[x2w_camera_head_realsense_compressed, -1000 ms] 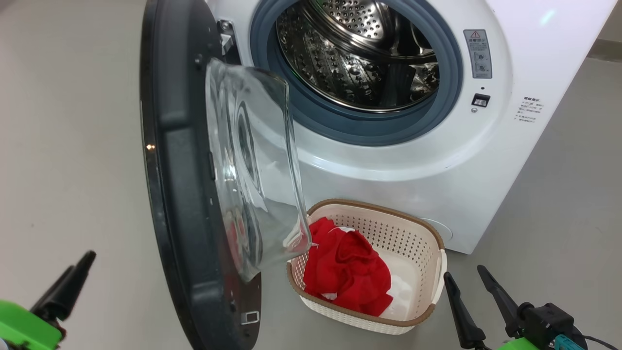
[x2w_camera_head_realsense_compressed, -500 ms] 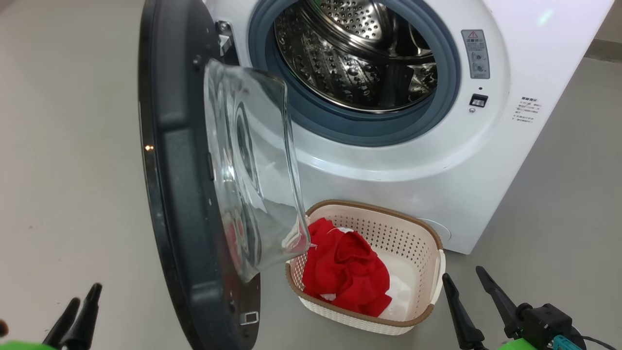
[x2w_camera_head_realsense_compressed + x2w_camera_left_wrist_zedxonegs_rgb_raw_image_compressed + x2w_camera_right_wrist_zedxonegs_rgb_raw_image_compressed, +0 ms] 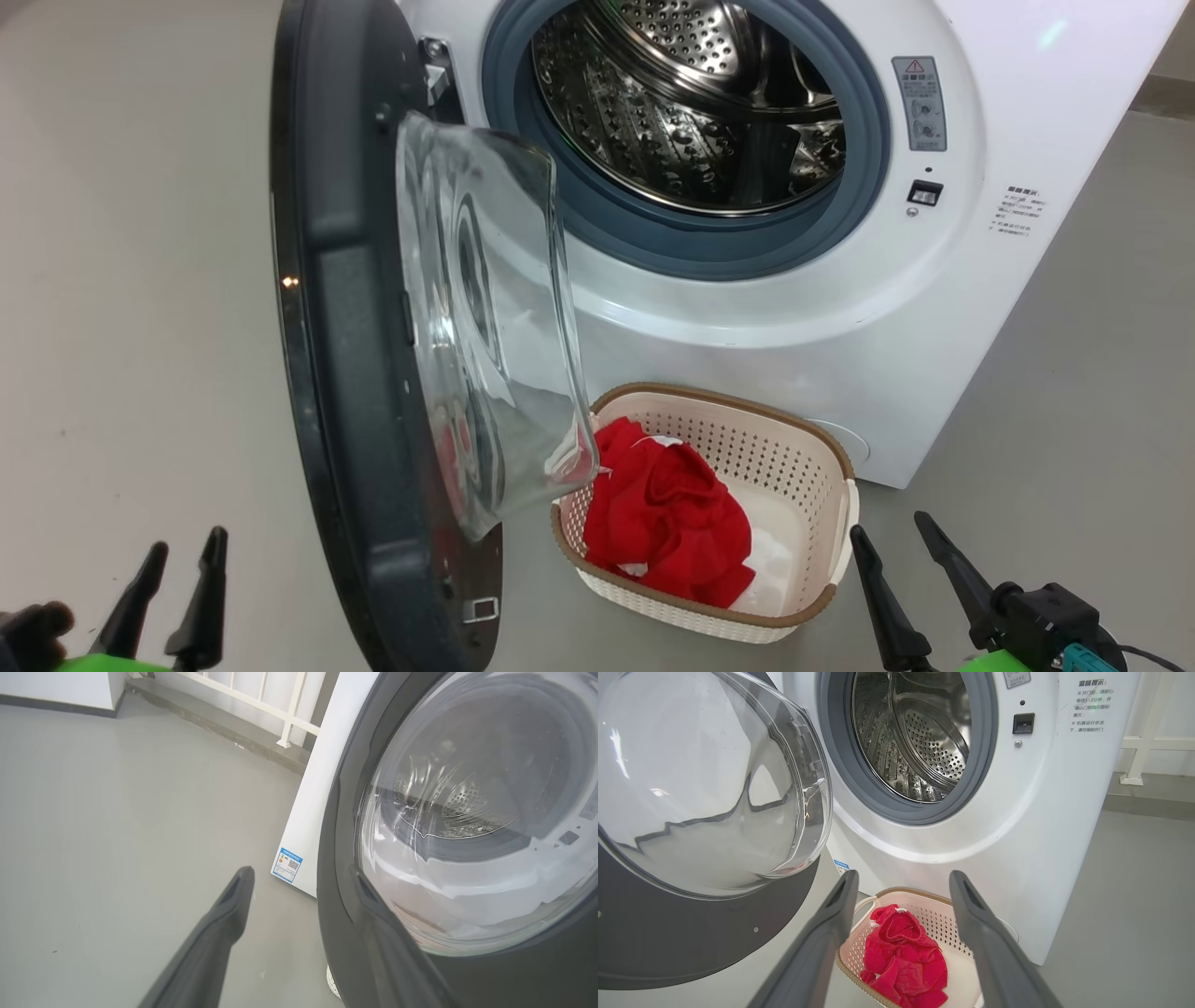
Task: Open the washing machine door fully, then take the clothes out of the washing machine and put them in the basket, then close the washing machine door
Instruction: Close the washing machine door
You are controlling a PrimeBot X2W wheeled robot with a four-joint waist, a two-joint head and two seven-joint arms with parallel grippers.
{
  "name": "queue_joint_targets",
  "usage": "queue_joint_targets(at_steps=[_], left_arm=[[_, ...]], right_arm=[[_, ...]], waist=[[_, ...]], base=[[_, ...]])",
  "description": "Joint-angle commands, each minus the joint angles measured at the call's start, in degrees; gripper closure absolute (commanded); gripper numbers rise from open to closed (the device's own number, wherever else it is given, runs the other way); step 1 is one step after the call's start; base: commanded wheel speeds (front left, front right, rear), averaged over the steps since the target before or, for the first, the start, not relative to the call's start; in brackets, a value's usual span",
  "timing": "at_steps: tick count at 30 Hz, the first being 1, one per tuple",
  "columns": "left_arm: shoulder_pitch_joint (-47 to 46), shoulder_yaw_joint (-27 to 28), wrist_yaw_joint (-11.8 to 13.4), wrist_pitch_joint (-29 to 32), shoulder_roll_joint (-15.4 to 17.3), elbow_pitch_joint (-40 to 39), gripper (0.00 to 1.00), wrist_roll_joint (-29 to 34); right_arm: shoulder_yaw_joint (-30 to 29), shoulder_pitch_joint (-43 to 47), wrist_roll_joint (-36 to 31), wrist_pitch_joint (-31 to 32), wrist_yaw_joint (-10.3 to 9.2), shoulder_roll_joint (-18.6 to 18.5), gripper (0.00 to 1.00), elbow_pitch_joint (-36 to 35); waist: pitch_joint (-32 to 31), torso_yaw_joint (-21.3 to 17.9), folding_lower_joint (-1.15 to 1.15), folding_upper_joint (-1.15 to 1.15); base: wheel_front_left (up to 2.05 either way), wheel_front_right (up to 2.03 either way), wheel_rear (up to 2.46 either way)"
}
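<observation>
The washing machine point(image 3: 840, 308) is standing ahead of both your grippers, and its drum is looking empty. The washing machine door point(image 3: 345, 373) is hanging open just right of your left gripper point(image 3: 187, 544), whose fingers are standing apart and holding nothing. In the left wrist view one finger is overlapping the black rim, though contact is unclear. If you are pushing off-centre, that finger could skid across the glossy rim onto the glass. The basket point(image 3: 738, 399) is sitting just ahead and left of your right gripper point(image 3: 891, 525), which is also spread and empty. The swinging door could catch the basket's near corner. The clothes point(image 3: 667, 523) are lying inside it.
</observation>
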Motion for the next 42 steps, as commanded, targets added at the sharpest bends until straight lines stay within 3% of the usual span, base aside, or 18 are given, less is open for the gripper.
queue_joint_targets(at_steps=[1,11,19,25,42], left_arm=[[-0.2,4.4,-0.3,-0.7,0.2,-2.1,0.00,4.3],[4.3,16.1,-0.3,-0.7,-9.7,-11.3,0.00,25.9],[6.6,19.5,-0.3,-0.7,-13.4,-18.3,0.00,36.7],[8.8,20.9,-0.3,-0.7,-15.2,-19.1,0.00,40.7],[9.4,22.2,-0.3,-0.7,-16.9,-18.5,0.00,41.5]], right_arm=[[1.4,-1.0,-0.3,-0.4,0.28,-0.6,0.00,-1.4],[1.4,-1.2,-0.4,-0.4,0.28,-0.7,0.00,-1.5],[1.3,-1.2,-0.4,-0.4,0.28,-0.8,0.00,-1.5],[1.3,-1.0,-0.4,-0.4,0.28,-0.8,0.00,-1.6],[1.0,-1.0,-0.5,-0.4,0.28,-0.8,0.00,-1.6]], waist=[[-0.1,-0.1,0.00,0.00],[0.1,-0.1,0.00,0.00],[0.0,-0.2,0.00,0.00],[-0.4,-0.3,0.00,0.00],[-0.6,-0.4,0.00,0.00]], base=[[0.00,0.00,0.00],[0.00,0.00,0.00],[0.00,0.00,0.00],[0.00,0.00,0.00],[0.00,0.00,0.00]])
